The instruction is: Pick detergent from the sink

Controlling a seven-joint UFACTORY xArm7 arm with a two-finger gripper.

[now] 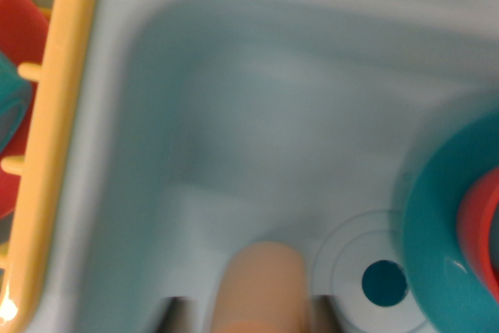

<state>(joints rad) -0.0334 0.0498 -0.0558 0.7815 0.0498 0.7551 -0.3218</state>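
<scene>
Claw fingertips flank the beige detergent bottle, grip unclear, in the pale-blue sink.

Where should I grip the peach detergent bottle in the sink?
Grip the detergent bottle across its rounded sides, coming straight down from above. It sits between two dark shapes at the bottom edge, probably the fingertips, with sink floor open around it. The teal bowl lies right of the drain hole.
</scene>
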